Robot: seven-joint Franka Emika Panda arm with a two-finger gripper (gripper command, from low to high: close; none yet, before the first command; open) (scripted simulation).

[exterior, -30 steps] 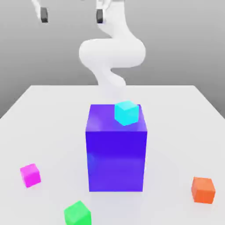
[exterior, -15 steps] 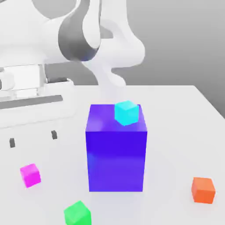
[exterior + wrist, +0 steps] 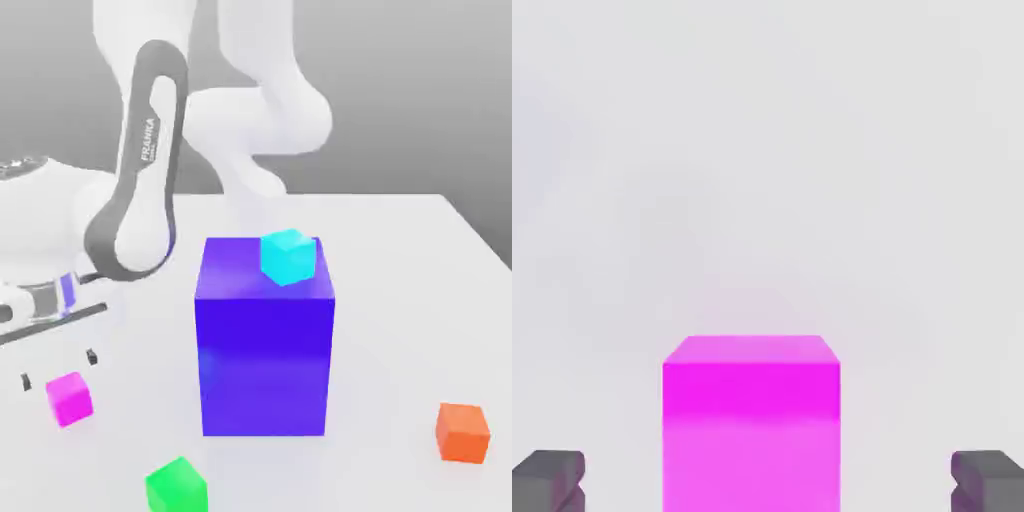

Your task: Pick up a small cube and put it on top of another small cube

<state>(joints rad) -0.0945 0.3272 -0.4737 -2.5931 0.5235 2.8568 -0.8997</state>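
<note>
The small magenta-pink cube [image 3: 69, 398] sits on the white table near the exterior view's left front. My gripper [image 3: 58, 368] hangs just above it, open, one dark fingertip [image 3: 25, 381] on each side and apart from the cube. In the hand view the cube [image 3: 751, 420] lies between the two grey fingertips [image 3: 548, 480], with wide gaps on both sides. A small cyan cube [image 3: 288, 256] rests on top of the tall blue-purple block [image 3: 265, 340].
A green cube [image 3: 176, 486] lies at the front, close to the magenta one. An orange cube [image 3: 463, 432] sits at the exterior view's right front. The tall block stands mid-table, right of my arm [image 3: 140, 200]. The white table [image 3: 400, 260] spreads behind.
My arm has swung down from high above the table to the exterior view's left, bringing the open gripper low over the magenta cube. No cube has moved.
</note>
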